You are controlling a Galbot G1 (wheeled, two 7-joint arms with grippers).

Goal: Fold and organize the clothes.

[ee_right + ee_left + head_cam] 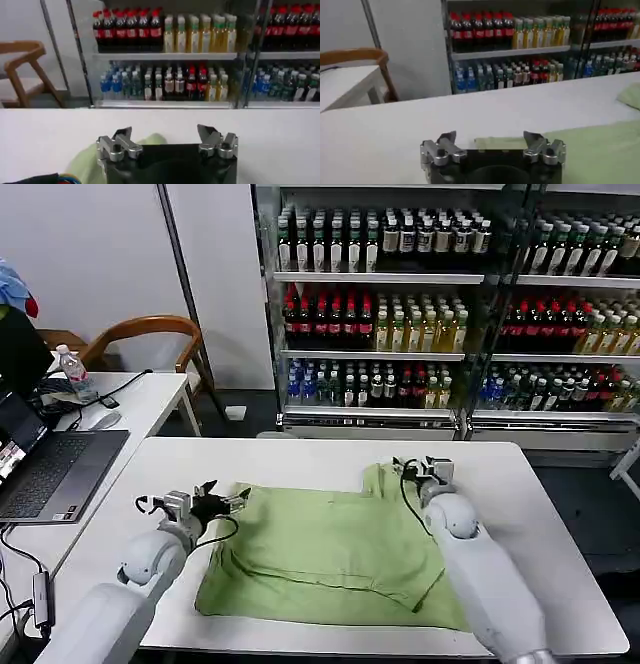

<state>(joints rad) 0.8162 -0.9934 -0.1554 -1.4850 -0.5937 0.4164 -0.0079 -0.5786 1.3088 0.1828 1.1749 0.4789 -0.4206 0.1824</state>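
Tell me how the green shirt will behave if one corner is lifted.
The green shirt lies flat with soft wrinkles, so it will likely droop rather than hold shape. It looks thin, probably light. On the smooth white table it may slide when pulled. The left pincer and right pincer are open at its edges.

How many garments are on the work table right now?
1. A single green shirt lies spread across the middle of the white table, between the open left gripper and open right gripper. Anything underneath it would be hidden.
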